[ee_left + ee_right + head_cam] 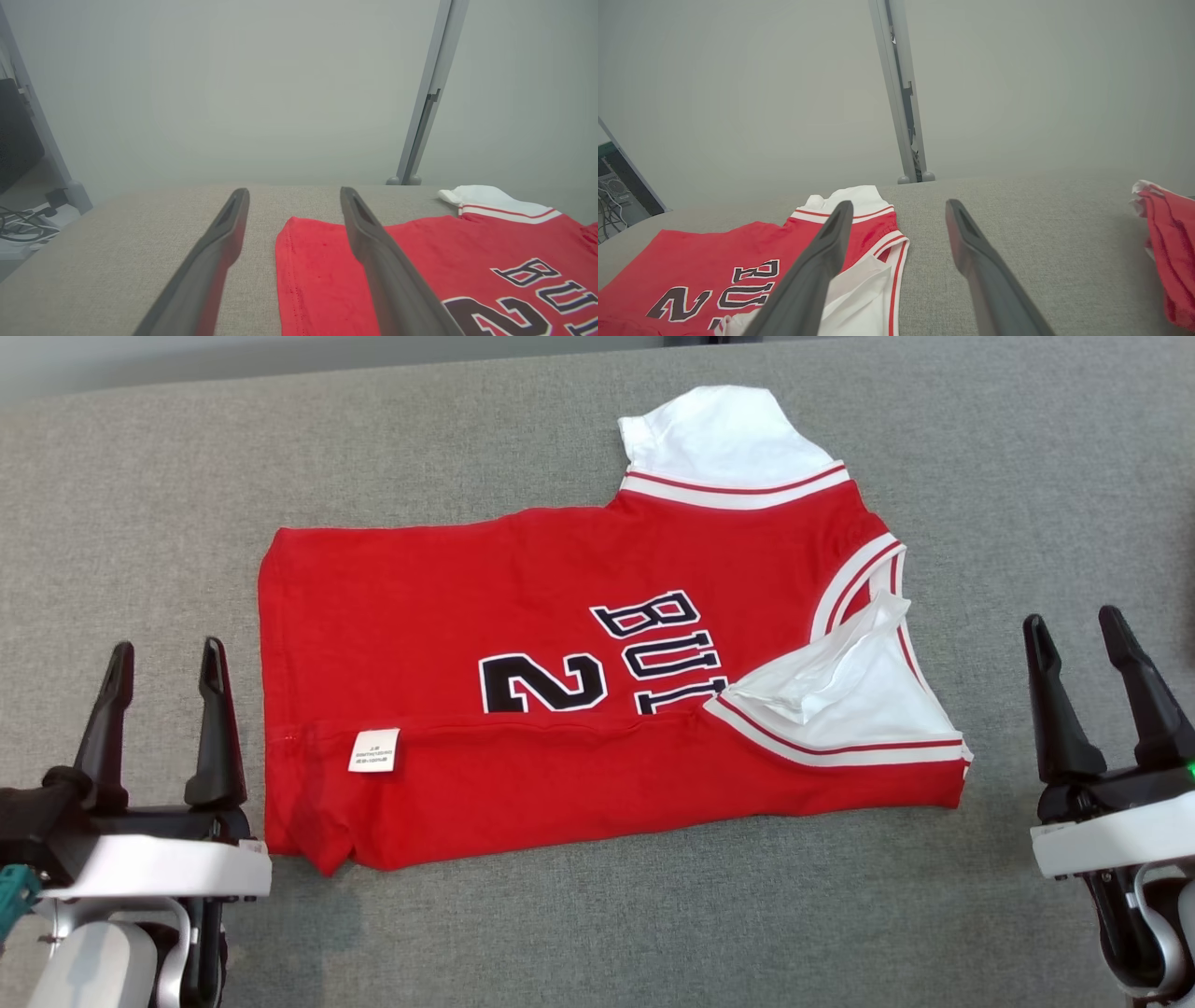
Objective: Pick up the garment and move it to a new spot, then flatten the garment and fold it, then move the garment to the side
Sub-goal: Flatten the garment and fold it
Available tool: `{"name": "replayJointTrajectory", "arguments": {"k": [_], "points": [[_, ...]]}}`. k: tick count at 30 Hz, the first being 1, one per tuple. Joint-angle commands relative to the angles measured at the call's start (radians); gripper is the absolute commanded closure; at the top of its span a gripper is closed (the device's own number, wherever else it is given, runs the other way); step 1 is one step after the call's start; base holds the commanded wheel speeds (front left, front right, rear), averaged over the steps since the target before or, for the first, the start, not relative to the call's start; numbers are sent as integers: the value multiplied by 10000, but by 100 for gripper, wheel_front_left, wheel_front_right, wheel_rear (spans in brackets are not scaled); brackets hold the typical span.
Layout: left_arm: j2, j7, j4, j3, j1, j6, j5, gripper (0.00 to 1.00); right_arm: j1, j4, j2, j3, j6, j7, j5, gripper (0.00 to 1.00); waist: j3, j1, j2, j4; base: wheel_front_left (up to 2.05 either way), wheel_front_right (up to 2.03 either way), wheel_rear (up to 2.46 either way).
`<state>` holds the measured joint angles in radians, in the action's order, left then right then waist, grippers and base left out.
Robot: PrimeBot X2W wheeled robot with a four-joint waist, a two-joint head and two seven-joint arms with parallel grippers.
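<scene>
Spread and empty, the left gripper [167,649] stands just left of the jersey [448,607], at its hem. The right gripper [1074,618], equally spread, waits just beyond the collar end. Between them the jersey lies on the grey cushion [140,495], its near edge folded over and one white sleeve [840,695] crumpled. A pinch catching only the top layer would likely drag that fold open. A second red garment [1169,233] off to the right gripper's right could snag a sideways move.
</scene>
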<state>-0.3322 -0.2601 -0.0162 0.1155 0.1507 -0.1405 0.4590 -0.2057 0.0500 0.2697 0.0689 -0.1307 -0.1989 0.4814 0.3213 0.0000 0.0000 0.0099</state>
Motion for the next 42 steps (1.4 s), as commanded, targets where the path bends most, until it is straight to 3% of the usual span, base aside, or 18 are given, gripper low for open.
{"name": "replayJointTrajectory", "arguments": {"k": [1, 14, 23, 27, 34, 35, 36, 37, 38, 42], "points": [[69, -30, -115, -108, -144, 134, -182, 0, 152, 106, -10, -48, 0, -70, -149, 0, -61, 0, 0, 23, 0, 0, 0], [841, -33, -990, -64, -686, 961, -1021, 0, 795, 385, -167, -100, 0, 244, -601, 0, -163, 0, 0, 335, 0, 0, 0], [1635, -34, -2429, 50, -933, 1711, -911, 0, 1083, 1127, -370, 239, 0, 471, -499, 0, 216, 0, 0, 448, 0, 0, 0], [1790, 3, -3377, 132, -758, 2114, -767, 0, 980, 1617, -437, 340, 0, 634, -406, 0, 388, 0, 0, 471, 0, 0, 0], [1795, 260, -4737, 365, -324, 2445, -390, 0, 685, 2246, -437, 665, 0, 929, -15, 0, 489, 0, 0, 440, 0, 0, 0], [1774, 409, -4833, 458, -295, 2518, -334, 17, 658, 2340, -423, 724, 0, 1035, 65, 12, 493, 0, 0, 433, 0, 0, 0], [1769, 539, -4915, 523, -262, 2529, -228, 70, 625, 2416, -426, 812, 0, 1149, 151, 55, 499, 0, 0, 432, 0, 0, 0], [1751, 641, -4959, 587, -224, 2573, -166, 100, 606, 2464, -415, 855, 0, 1195, 201, 73, 502, 0, 0, 435, 0, 0, 0], [1693, 726, -4995, 681, -213, 2605, -107, 100, 610, 2497, -412, 886, 0, 1237, 301, 100, 504, 0, 0, 445, 0, 0, 0], [1385, 833, -4681, 798, -249, 2661, 152, 100, 714, 2370, -301, 796, 15, 1236, 664, 100, 516, 0, 0, 488, 0, 0, 0]]}}
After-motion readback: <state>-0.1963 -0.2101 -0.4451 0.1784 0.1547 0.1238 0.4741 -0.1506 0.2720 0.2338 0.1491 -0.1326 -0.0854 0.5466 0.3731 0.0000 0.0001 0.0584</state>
